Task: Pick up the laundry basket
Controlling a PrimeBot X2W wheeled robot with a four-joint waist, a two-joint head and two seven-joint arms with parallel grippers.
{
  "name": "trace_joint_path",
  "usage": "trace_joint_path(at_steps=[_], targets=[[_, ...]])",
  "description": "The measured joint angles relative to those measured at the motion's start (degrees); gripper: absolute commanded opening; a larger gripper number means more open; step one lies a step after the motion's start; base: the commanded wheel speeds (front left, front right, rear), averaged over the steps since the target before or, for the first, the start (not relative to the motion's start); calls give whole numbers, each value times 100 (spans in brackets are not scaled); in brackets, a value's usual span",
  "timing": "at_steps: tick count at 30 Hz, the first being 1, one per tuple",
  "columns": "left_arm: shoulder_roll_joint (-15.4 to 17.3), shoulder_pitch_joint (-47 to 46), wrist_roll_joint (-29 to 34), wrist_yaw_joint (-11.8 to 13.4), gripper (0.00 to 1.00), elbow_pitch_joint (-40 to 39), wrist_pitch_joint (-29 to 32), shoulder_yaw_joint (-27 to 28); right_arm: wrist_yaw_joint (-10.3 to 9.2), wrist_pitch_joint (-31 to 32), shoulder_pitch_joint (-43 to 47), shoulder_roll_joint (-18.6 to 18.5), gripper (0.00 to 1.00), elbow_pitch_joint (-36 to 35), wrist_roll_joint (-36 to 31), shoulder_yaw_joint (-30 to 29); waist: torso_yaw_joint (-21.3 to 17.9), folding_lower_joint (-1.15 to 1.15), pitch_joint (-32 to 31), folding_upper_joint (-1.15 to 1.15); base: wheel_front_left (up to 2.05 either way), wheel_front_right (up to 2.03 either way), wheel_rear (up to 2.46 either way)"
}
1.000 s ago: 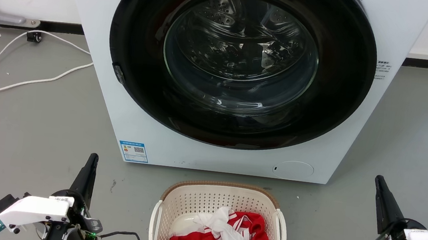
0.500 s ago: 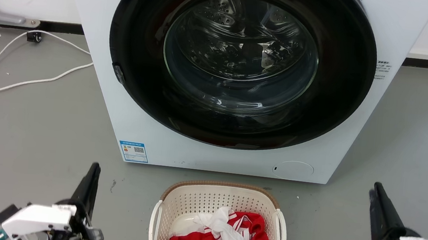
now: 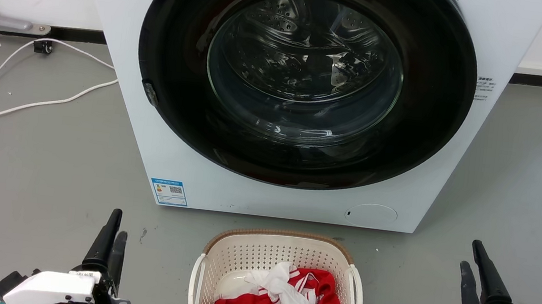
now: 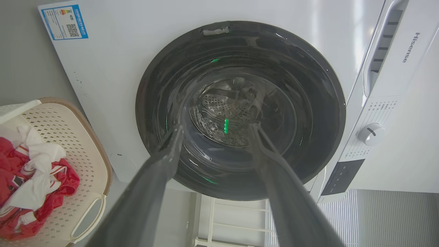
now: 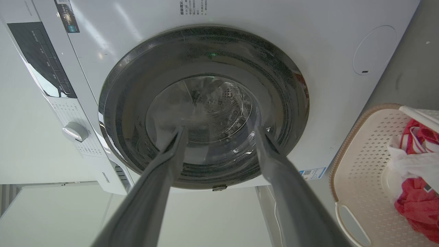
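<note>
The laundry basket (image 3: 259, 255), cream perforated plastic with a brown rim and white side handles, stands on the floor in front of the washing machine. It holds red and white clothes (image 3: 279, 301). My left gripper (image 3: 117, 224) is open, off the basket's left side and apart from it. My right gripper (image 3: 470, 253) is open, well off the basket's right side. In the left wrist view the left gripper (image 4: 216, 127) points at the machine's door, with the basket (image 4: 68, 137) at the left. In the right wrist view the right gripper (image 5: 220, 129) points likewise, with the basket (image 5: 363, 164) at the right.
The white washing machine (image 3: 149, 148) stands just behind the basket, its round glass door (image 3: 305, 74) shut. White cables (image 3: 26, 106) trail over the grey floor at the left. Bare floor lies on both sides of the basket.
Both grippers have gone from shut to open, their fingers now parted. Both have also sunk lower in the head view. The basket has not moved.
</note>
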Motion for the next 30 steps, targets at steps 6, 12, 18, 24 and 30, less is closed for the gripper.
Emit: trace_joint_path(at_steps=[6, 12, 18, 24, 30], targets=[[-1, 93, 545, 1, 100, 7, -209, 8, 0, -213, 7, 1, 100, -49, -583, -41, -2, 0, -11, 0, 0, 0, 0], [0, 95, 880, 65, 100, -71, -348, 149, 0, -341, 6, 1, 100, -170, -1210, -67, 3, 0, -20, 0, 0, 0, 0], [3, 96, 1480, 155, 100, -383, -482, 379, 0, -480, 0, 2, 100, -497, -2275, -85, 9, 0, -17, 0, 0, 0, 0], [4, 116, 2679, 400, 100, -904, -622, 222, 0, -627, 1, 1, 100, -927, -3492, 0, 15, 0, -1, 0, 0, 0, 0], [3, 175, 3442, 698, 100, -1340, -737, -86, 0, -739, 1, 1, 100, -1316, -4576, 163, 14, 0, 21, 0, 0, 0, 0]])
